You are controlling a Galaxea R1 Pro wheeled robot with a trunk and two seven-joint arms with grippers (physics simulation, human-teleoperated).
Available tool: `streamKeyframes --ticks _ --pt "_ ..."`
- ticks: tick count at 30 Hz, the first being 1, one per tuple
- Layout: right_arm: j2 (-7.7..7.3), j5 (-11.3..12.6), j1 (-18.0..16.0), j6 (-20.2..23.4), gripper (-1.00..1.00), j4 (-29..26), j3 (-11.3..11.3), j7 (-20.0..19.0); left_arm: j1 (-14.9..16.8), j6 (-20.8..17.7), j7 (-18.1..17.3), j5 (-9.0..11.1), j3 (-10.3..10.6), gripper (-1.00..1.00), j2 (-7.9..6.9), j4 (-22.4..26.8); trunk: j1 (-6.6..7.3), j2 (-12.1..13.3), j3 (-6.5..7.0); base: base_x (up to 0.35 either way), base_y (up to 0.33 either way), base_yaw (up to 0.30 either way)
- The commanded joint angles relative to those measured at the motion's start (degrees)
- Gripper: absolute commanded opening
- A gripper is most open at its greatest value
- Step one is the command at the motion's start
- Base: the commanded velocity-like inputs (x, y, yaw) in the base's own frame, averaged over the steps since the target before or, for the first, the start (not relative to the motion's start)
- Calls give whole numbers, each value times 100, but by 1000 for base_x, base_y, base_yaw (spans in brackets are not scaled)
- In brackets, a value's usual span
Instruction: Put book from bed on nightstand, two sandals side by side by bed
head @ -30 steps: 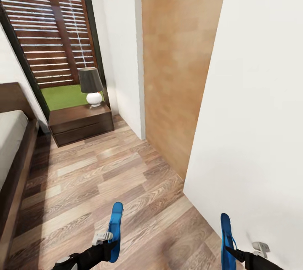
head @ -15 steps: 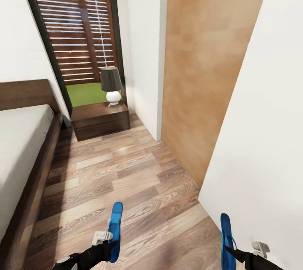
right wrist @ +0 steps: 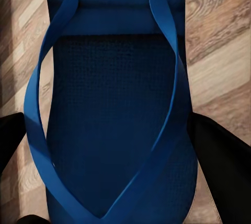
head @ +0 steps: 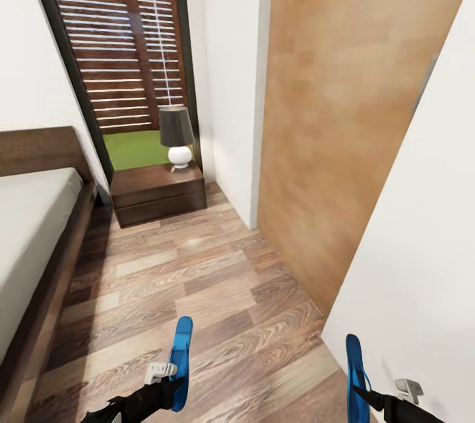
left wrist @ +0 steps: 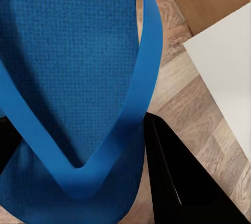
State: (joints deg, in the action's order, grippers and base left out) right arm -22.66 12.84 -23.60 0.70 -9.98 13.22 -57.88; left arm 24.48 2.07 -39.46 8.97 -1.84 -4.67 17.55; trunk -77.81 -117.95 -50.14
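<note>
I carry both bright blue sandals above the wood-plank floor. One sandal (head: 181, 360) stands on edge in my left gripper (head: 173, 389), which is shut on it; its sole and strap (left wrist: 78, 77) fill the left wrist view between black fingers (left wrist: 183, 182). My right gripper (head: 369, 400) is shut on the other sandal (head: 355, 370), whose sole (right wrist: 117, 119) shows close up in the right wrist view. The bed (head: 30, 238) with its pale grey mattress runs along the left. A dark nightstand (head: 158, 192) stands ahead beside the headboard. The book is out of view.
A lamp (head: 175, 136) with a dark shade stands on the nightstand before a tall window (head: 115, 60) with fence and grass. A white wall (head: 415, 231) and a light wooden panel (head: 330, 113) close the right side. An open strip of floor (head: 191, 271) runs between bed and wall.
The head view has swung and moved forward: bed, nightstand and window have shifted right in the picture. Both sandals stay held in the same spots in the frame.
</note>
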Motion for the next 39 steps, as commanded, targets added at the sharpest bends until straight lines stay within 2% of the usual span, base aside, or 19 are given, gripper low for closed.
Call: streamKeyframes --ticks 1,11,15,22,24,26,31,34,39 --pt "-2 34 -4 9 -100 4 -3 -20 4 22 -27 -9 -24 -100 1 -6 -2 -2 -5 326 0 0" --pt "-2 33 -4 9 -100 4 -3 -16 4 22 -27 -9 -19 -100 1 -7 -2 -2 -5 303 0 206" --pt "-2 34 -4 9 -100 4 -3 -15 4 22 -27 -9 -18 -100 1 -9 -2 -2 -5 63 0 258" --pt "4 34 -1 9 -100 12 -3 -17 4 22 -27 -9 -18 -100 1 -6 -2 -2 -5 9 0 61" --pt "67 34 -3 6 -100 44 -3 -15 4 22 -27 -9 -18 -100 1 -10 -2 -2 -5 1 0 7" --pt "239 34 -3 1 -100 138 -3 27 4 22 -27 -9 -18 -100 1 -13 -2 -2 -5 0 0 3" --pt "621 27 -4 -347 -100 295 -5 779 4 22 -27 -9 -11 -100 1 -15 -2 -2 -5 0 0 0" --pt "712 -5 -4 -434 -100 329 -9 1076 4 22 -22 -9 -9 -100 7 -19 -2 -2 -5 0 0 0" --pt "734 -17 -2 -457 -100 337 -12 1146 4 22 -20 -9 -9 -100 9 -23 -2 -2 -5 0 0 0"
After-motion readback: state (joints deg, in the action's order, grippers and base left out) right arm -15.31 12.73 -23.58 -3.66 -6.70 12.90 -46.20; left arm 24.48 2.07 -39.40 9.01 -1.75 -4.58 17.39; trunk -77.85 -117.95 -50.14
